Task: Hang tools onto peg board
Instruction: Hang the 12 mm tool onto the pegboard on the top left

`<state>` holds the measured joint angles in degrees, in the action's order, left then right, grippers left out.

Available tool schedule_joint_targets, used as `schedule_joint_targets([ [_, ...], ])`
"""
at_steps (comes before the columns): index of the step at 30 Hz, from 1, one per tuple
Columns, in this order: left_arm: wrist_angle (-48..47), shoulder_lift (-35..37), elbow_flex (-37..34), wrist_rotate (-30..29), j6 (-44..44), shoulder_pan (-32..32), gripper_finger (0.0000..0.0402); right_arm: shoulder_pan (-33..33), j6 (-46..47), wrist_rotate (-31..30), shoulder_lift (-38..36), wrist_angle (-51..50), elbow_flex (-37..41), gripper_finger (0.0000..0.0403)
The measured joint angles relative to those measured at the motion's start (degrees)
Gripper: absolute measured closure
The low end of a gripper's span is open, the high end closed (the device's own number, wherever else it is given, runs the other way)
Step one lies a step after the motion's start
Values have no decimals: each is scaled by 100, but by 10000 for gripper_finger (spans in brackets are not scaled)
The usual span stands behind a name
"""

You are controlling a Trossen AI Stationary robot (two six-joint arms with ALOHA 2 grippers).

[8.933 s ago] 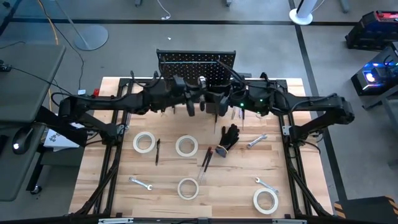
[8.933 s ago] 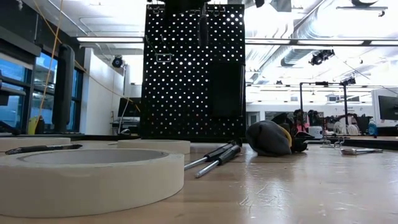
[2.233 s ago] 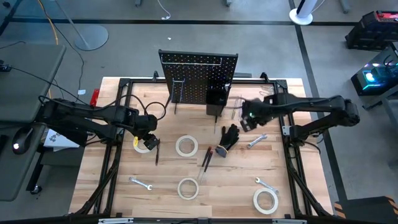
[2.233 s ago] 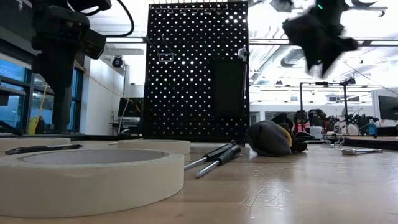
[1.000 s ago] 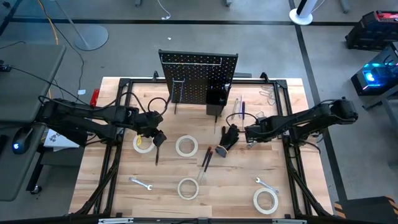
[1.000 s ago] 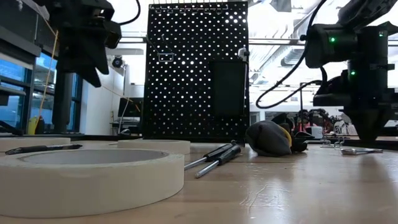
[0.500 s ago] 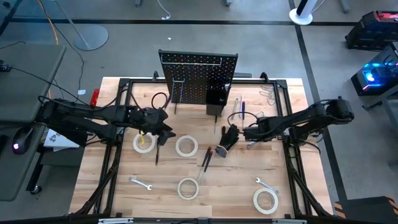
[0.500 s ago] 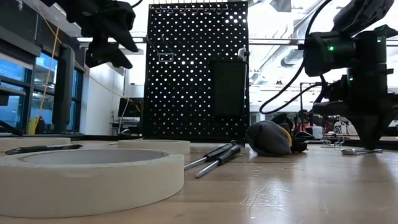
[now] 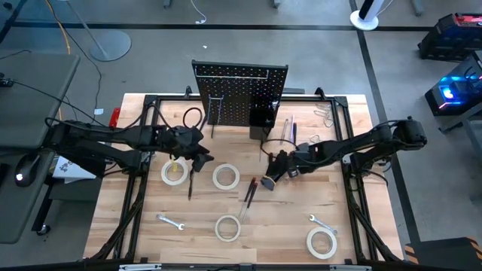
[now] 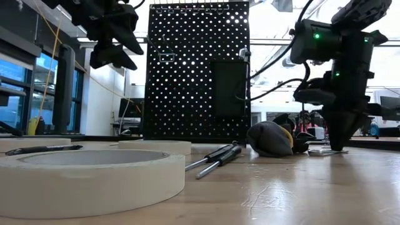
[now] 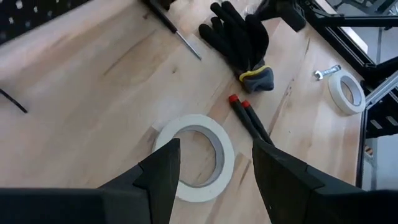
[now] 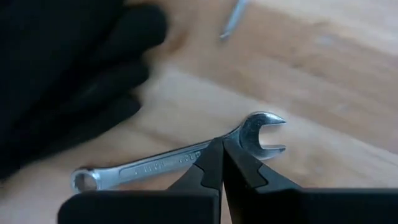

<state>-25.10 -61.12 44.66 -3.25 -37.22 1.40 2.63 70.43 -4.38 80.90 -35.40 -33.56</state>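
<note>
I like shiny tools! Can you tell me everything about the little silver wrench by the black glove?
The silver wrench is slim, shiny metal, with an open fork at one end and a small ring at the other, and faint lettering along its shaft. It lies flat on the wooden table, close beside the black glove. The right pincer, shut, has its tips pressed down at the shaft near the fork end. It is not actually pinching the wrench.

Four tape rolls (image 9: 174, 172), three wrenches (image 9: 170, 221)

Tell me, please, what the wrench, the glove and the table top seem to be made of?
Wrench: bright polished metal, probably steel; it glints. Glove: black knit fabric, it seems, with a grey, yellow-edged cuff. Table top: pale wood, visible grain and plank seams.
</note>
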Motion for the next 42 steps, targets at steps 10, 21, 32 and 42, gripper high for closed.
schedule_joint_targets([
  [10, 1952, -876, 2, 393, 446, -127, 213, 387, 816, 635, 22, 507, 29, 403],
  [21, 6041, -4015, 360, 420, -302, -1277, 213, 1154, 2921, 198, 33, 1113, 39, 403],
  [32, 5897, -6355, 2393, 443, -1105, -1931, 227, 1741, 3530, -361, 37, 1490, 48, 403],
  [42, 3384, -6454, 3593, 349, 505, -1963, 369, 2282, 4606, -572, 180, 1851, 42, 403],
])
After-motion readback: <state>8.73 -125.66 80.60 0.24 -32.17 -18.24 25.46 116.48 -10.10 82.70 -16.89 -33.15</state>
